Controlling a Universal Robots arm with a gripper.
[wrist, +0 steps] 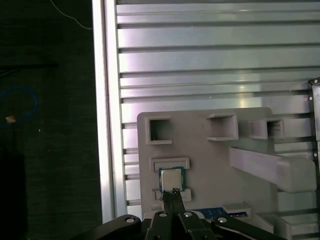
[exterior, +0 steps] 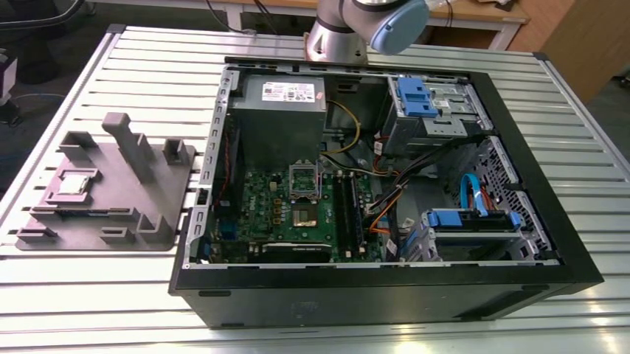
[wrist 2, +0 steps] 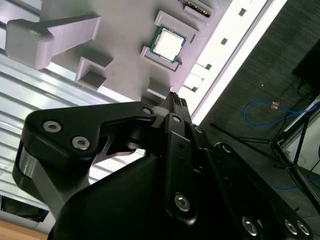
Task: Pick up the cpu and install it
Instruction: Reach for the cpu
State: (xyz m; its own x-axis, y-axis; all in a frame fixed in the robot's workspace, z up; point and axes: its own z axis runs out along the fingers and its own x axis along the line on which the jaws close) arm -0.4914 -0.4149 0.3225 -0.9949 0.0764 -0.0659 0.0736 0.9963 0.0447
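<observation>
First wrist view: cpu (wrist: 171, 178) sits in its fixture (wrist: 210, 165), tool (wrist: 173, 192) pinched narrow, empty; pickup not yet done

cpu (exterior: 77, 182) seated in a recess on the fixture (exterior: 147, 221), on the slatted table (exterior: 99, 295), exterior view's left. open computer case (exterior: 394, 302) just beside the fixture, to its right. inside: motherboard socket (exterior: 303, 214), power supply (exterior: 280, 110) behind it.
</observation>
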